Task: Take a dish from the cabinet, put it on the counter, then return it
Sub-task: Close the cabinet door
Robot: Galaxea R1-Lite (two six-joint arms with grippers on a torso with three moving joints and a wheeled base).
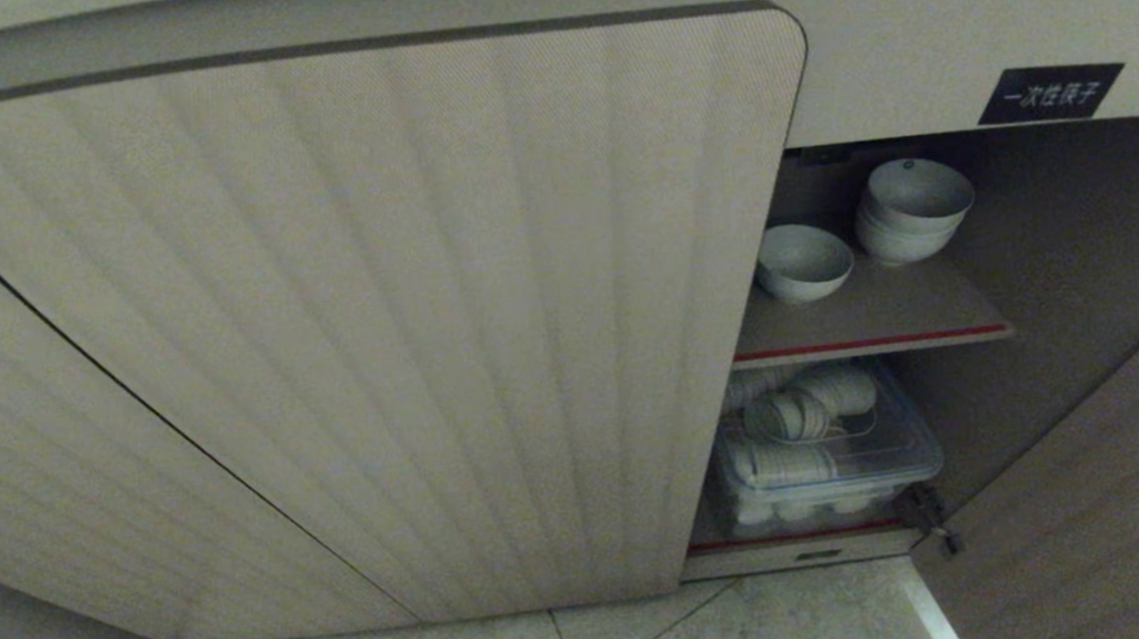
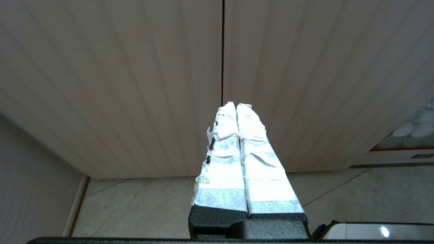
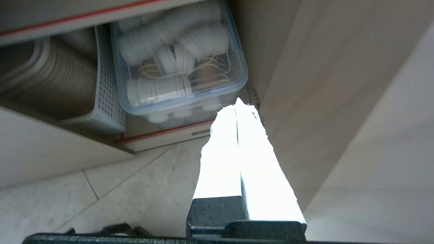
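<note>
The cabinet (image 1: 870,318) was seen with its right-hand door swung open at about three o'clock in the head view, while the ribbed left door (image 1: 379,323) remained shut. On the red-edged shelf (image 1: 872,341), a single white dish (image 1: 803,261) sat at roughly two o'clock, with a small stack of bowls (image 1: 913,207) just beside it, further back. Below, a clear lidded tub (image 1: 829,452) of white ware was stored.

The right gripper (image 3: 237,105) was held low near the cabinet's bottom edge, its taped fingers pressed together and nothing carried. The left gripper (image 2: 235,106) was parked before the closed doors, fingers likewise together and empty.

The task was judged barely begun: the door had been opened, but no dish had been taken. Still to be done were the grasp, the placing on the counter, which was not in view, and the return.
</note>
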